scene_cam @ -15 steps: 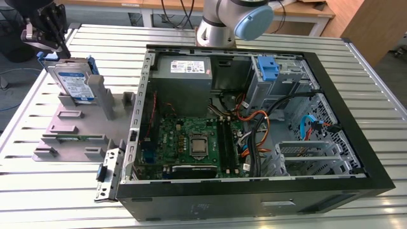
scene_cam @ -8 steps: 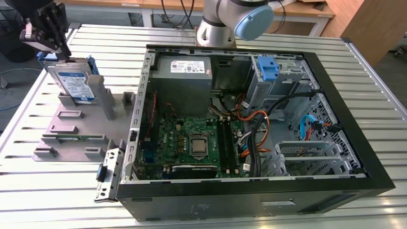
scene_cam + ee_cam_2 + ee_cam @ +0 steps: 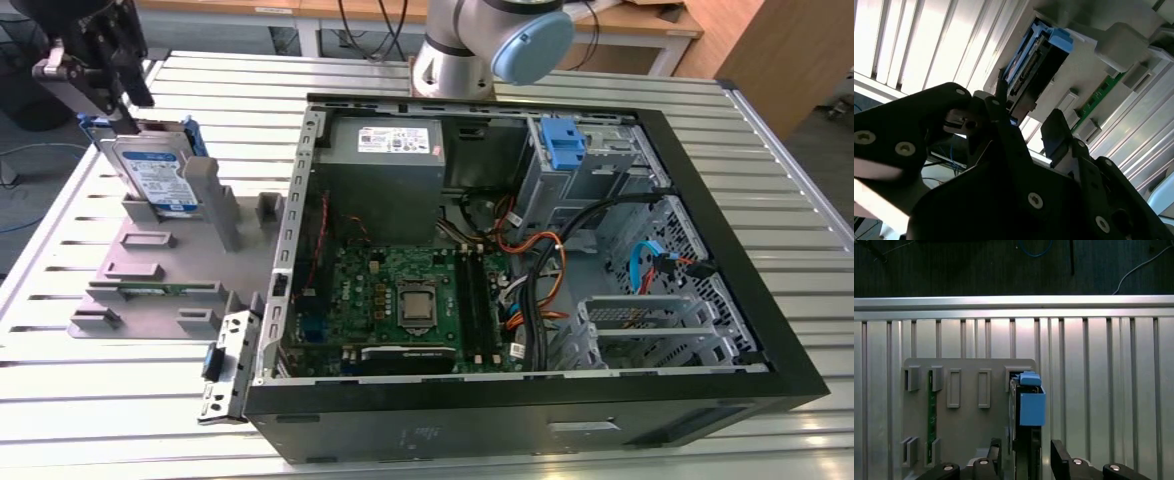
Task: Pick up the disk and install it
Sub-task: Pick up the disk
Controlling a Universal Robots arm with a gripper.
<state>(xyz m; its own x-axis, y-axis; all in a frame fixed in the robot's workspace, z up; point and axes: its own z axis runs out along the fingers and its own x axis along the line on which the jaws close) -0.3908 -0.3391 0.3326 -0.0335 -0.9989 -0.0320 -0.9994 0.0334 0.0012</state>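
Disk [image 3: 158,172] stands upright in the stand [image 3: 160,270], at 5 o'clock from the gripper [image 3: 118,95] in the exterior view. Fingers [image 3: 1059,456] wide, empty, gap aligned with its edge.

At twelve o'clock from the disk [image 3: 154,178] in the exterior view, the gripper [image 3: 118,98] hangs close overhead, fingers apart. At three o'clock a post [image 3: 203,190] of the stand [image 3: 158,262] rises just beside the disk, and beyond it the case [image 3: 304,200] wall stands in the way. At nine o'clock we find bare table [image 3: 54,230]. Inside the case, cables [image 3: 561,270] cross at eleven o'clock from the cage [image 3: 647,320]. The arm [image 3: 467,45] stands at the case's twelve o'clock edge.
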